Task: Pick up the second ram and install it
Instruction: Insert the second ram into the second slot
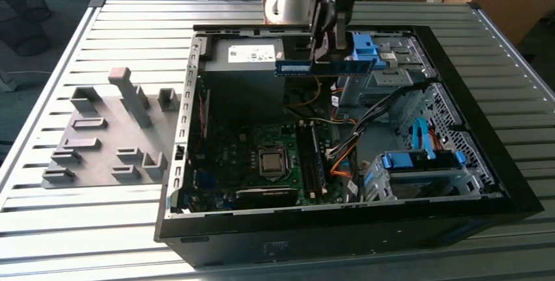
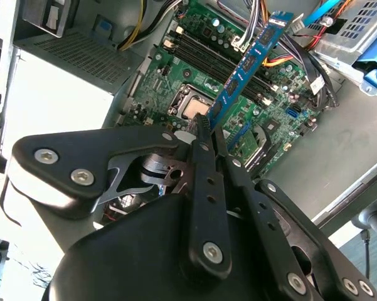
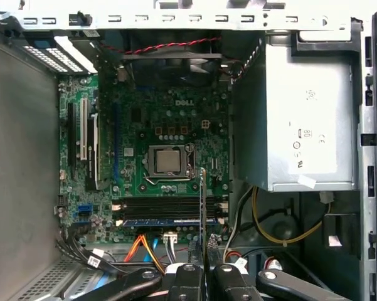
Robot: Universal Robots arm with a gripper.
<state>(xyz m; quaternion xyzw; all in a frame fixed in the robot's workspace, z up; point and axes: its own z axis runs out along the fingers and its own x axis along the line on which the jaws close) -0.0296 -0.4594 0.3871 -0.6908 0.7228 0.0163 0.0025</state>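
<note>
Gripper: in the exterior view the gripper (image 1: 332,60) is held above the far end of the open computer case (image 1: 186,131), to the right of the power supply (image 1: 247,52); the fingers are clamped together on the second ram.

Second ram: the second ram (image 1: 325,67) is carried clear of the board, gripped near its middle with both ends projecting sideways. In the second wrist view the stick (image 2: 248,63) is seen running away from the closed fingers (image 2: 204,157) towards the motherboard. In the first wrist view it is seen edge-on (image 3: 202,200), lined up across the memory slots.

Memory slots: the slots (image 3: 169,212) lie just beside the processor socket (image 3: 168,160). One slot appears already filled by a darker stick (image 3: 166,222); which neighbouring slot is free cannot be told with certainty.

Risk, alignment: a stick brought down tilted or offset is likely to be jammed against the slot wall or the filled neighbour, and its notch may be missed.

Risk, grip: the stick is held by a narrow pinch on a thin edge, so it may be twisted or slipped under pressing force.

Risk, cables: loose cables (image 1: 342,141) lie near the slots and could be snagged or trapped beneath the stick.

Risk, latches: whether the slot latches stand open cannot be judged; shut latches would block seating.
</note>
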